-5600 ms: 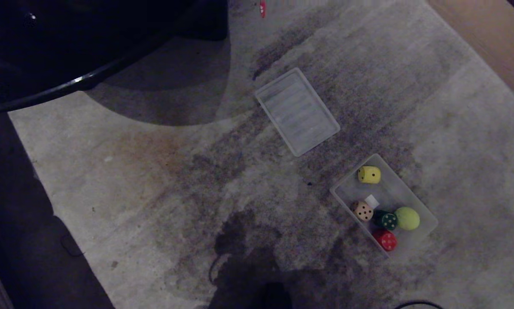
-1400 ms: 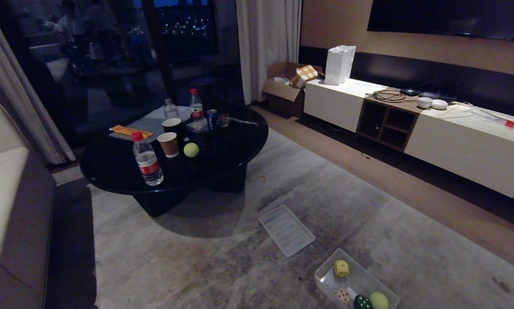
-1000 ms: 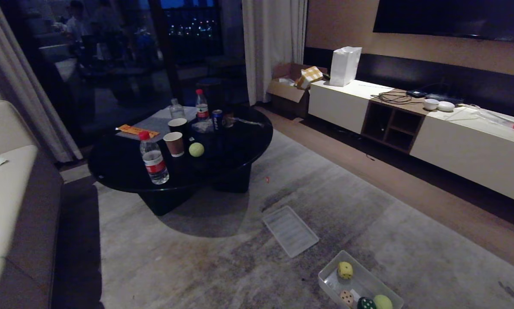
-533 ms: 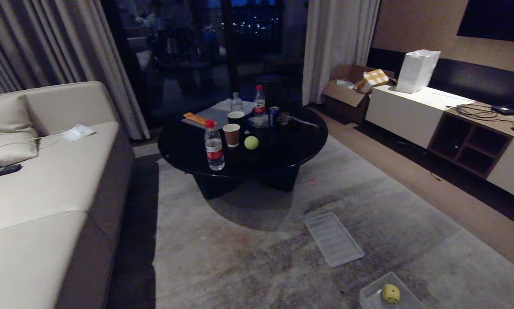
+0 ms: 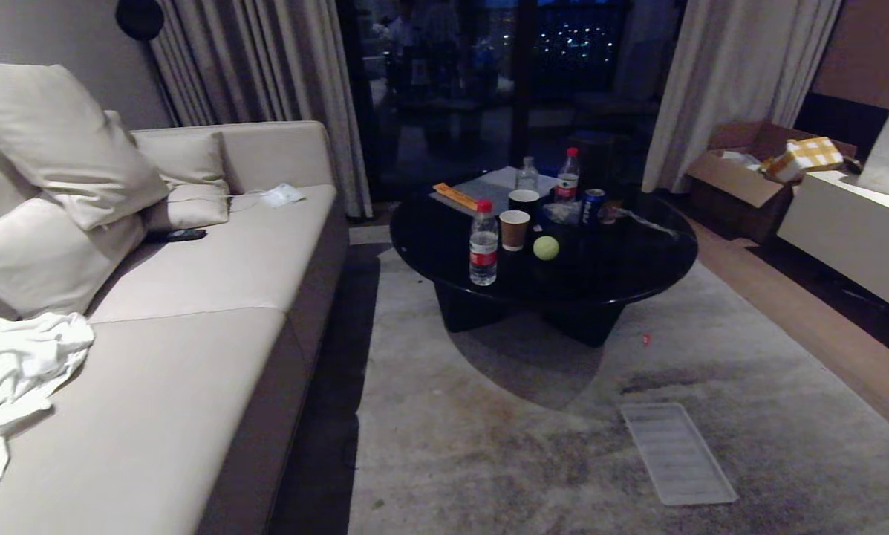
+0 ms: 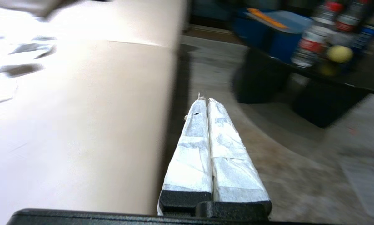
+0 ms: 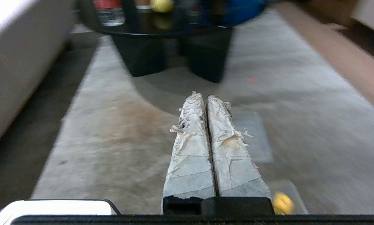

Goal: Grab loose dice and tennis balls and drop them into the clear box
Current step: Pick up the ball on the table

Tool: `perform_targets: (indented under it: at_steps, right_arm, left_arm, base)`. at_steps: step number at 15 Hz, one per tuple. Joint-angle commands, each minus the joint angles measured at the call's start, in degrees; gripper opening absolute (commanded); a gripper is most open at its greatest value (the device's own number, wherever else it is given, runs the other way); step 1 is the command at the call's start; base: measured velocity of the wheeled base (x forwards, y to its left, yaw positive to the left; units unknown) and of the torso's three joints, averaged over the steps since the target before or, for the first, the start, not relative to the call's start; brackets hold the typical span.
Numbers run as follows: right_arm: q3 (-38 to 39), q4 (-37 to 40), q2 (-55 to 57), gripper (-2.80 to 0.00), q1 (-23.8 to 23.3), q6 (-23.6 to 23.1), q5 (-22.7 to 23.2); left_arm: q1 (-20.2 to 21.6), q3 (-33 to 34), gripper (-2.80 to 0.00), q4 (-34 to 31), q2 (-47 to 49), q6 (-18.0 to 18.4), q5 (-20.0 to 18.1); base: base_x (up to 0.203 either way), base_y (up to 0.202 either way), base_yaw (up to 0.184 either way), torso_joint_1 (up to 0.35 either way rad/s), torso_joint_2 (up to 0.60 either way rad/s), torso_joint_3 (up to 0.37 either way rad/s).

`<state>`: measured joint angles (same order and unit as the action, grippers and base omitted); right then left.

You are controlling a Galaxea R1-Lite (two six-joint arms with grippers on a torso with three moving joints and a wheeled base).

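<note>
One tennis ball (image 5: 546,247) lies on the round black table (image 5: 637,260), beside a paper cup; it also shows as the tennis ball (image 6: 340,53) and the tennis ball (image 7: 162,4) in the wrist views. A corner of the clear box (image 7: 296,186) sits on the rug close under my right arm, holding a yellow die (image 7: 282,203); the other dice are out of view. My left gripper (image 6: 204,100) and right gripper (image 7: 202,95) are both shut and empty, held low over the rug, far from the table. Neither arm shows in the head view.
A beige sofa (image 5: 191,334) with cushions and a white cloth (image 5: 13,371) fills the left. The ribbed lid (image 5: 678,453) lies on the rug. A water bottle (image 5: 483,245), cups and a can crowd the table. A cardboard box (image 5: 741,178) and a white cabinet (image 5: 852,230) stand at the right.
The whole head view has swung left: the sofa has come in and the clear box with its dice has slid out at the lower right. Nothing itself has moved.
</note>
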<state>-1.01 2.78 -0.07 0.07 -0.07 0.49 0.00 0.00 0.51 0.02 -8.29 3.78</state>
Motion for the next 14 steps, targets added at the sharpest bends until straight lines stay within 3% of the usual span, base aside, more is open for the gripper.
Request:
perform_targets:
  at_steps: [1, 4, 10, 14]
  right_arm:
    - [0.0, 0.0, 0.0, -2.8, 0.0, 0.0, 0.0]
    - [0.0, 0.0, 0.0, -2.8, 0.0, 0.0, 0.0]
    - [0.0, 0.0, 0.0, -2.8, 0.0, 0.0, 0.0]
    - [0.0, 0.0, 0.0, -2.8, 0.0, 0.0, 0.0]
  left_arm:
    - [0.0, 0.0, -2.8, 0.0, 0.0, -0.1, 0.0]
    - [0.0, 0.0, -2.8, 0.0, 0.1, -0.1, 0.1]
    - [0.0, 0.0, -2.8, 0.0, 0.0, -0.2, 0.1]
    - [0.0, 0.0, -2.8, 0.0, 0.1, -0.2, 0.1]
  base:
    - [0.002, -0.01, 0.162, 0.001, 0.0, 0.008]
    - [-0.002, -0.004, 0.131, 0.003, 0.0, 0.002]
    - [0.0, 0.0, 0.0, 0.0, 0.0, 0.0]
    - [0.165, 0.0, 0.001, 0.002, 0.0, 0.001]
